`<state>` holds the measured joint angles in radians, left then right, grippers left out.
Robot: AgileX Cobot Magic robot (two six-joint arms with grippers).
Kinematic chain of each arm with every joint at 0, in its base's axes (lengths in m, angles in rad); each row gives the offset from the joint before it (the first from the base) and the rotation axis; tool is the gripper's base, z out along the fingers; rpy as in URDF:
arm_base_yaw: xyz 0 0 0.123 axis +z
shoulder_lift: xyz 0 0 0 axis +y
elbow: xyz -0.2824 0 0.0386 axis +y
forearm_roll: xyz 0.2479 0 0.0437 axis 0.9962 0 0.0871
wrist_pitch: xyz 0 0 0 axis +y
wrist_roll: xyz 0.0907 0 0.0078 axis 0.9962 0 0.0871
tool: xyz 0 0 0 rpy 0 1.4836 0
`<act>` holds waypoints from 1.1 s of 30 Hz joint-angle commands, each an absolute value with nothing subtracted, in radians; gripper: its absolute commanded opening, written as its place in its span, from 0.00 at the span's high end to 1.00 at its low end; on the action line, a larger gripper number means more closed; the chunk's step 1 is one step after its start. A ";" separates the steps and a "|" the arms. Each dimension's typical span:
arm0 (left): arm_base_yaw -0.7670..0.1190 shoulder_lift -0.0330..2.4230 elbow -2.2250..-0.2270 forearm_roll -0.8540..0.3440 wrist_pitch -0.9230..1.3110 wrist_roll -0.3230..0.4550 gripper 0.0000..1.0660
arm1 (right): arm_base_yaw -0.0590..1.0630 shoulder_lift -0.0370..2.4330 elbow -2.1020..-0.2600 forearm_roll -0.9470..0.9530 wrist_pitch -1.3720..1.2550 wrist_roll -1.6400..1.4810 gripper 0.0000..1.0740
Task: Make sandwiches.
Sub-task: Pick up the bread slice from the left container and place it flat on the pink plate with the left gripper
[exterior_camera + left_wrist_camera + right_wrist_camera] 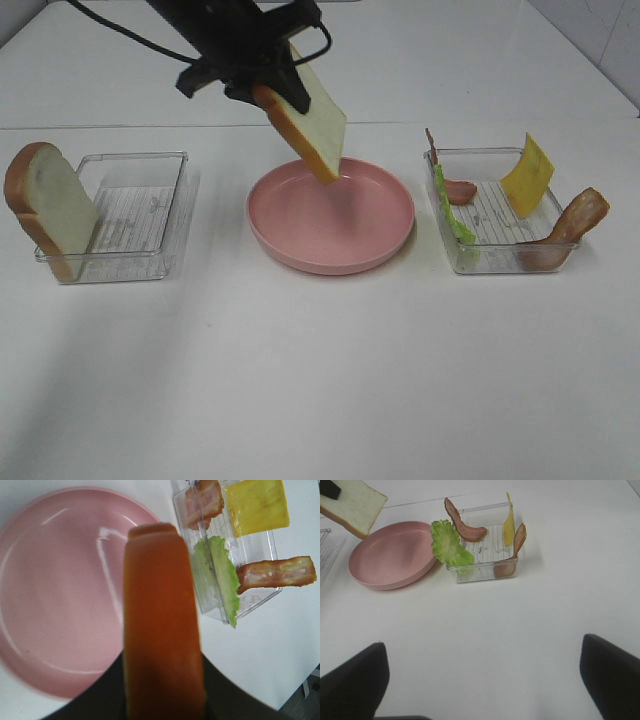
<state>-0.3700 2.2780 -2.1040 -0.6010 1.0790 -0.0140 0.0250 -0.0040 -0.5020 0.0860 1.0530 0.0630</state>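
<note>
one bread slice (pixel 315 125) clamped in left gripper (pixel 265 90) over the pink plate (pixel 300 262), nothing stacked yet. second slice (pixel 50 205), lettuce (pixel 452 215), meat (pixel 575 222), cheese (pixel 527 175) unplaced; right gripper (pixel 482 670) wide.

Left gripper (pixel 262 88) hangs raised, clamped on a bread slice (pixel 315 125); right gripper (pixel 482 680) gapes wide.

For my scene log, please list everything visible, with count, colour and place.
plate: 1, pink, centre
trays: 2, clear, left and right of the plate
bread slices: 2, white with brown crust, one held above the plate, one leaning in the left tray
lettuce: 1, green, on the right tray's plate-side wall
meat strips: 2, reddish-brown, leaning on the right tray's walls, second
cheese: 1, yellow, leaning in the right tray
table: 1, white, under everything
left gripper: 1, black, shut on the raised slice
right gripper: 1, black, open, above the table
</note>
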 commanded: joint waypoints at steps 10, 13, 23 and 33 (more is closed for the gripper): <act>-0.467 2.388 -2.103 -0.620 0.861 -0.078 1.00 | 0.019 -0.028 -0.499 0.085 1.044 0.061 0.08; -0.467 2.411 -2.103 -0.632 0.848 -0.078 1.00 | 0.019 -0.028 -0.499 0.085 1.044 0.061 0.08; -0.467 2.459 -2.103 -0.645 0.814 -0.078 1.00 | 0.019 -0.028 -0.499 0.085 1.044 0.061 0.08; -0.467 2.502 -2.103 -0.675 0.813 -0.078 1.00 | 0.019 -0.028 -0.499 0.085 1.044 0.061 0.08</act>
